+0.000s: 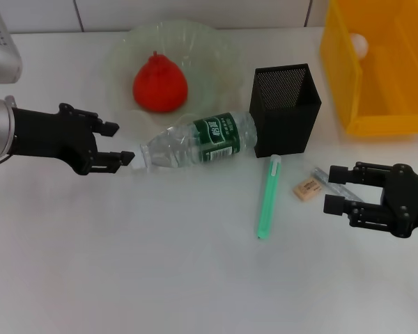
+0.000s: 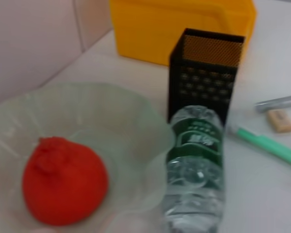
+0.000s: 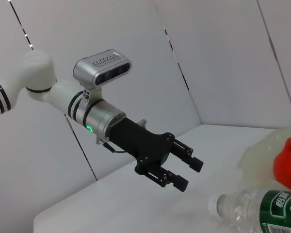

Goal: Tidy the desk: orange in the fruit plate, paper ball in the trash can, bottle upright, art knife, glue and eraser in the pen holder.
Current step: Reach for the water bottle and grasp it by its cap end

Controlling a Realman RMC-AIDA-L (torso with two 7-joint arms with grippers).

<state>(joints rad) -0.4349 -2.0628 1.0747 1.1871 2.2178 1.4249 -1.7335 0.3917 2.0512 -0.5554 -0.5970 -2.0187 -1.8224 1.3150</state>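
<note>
Close spread left tool (image 1: 118,144) around cap end of lying bottle (image 1: 198,141); tilt upright clear of pen holder (image 1: 285,108). Right tool (image 1: 336,189) spread, idle.

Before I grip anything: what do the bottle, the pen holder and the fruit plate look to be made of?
The bottle, lying on its side, looks like thin clear plastic: see-through ribbed walls, glossy green label. The pen holder appears to be black metal mesh, matte, with fine perforations showing light through. The fruit plate is translucent pale green with a wavy rim; glass or plastic, I cannot tell which.
</note>
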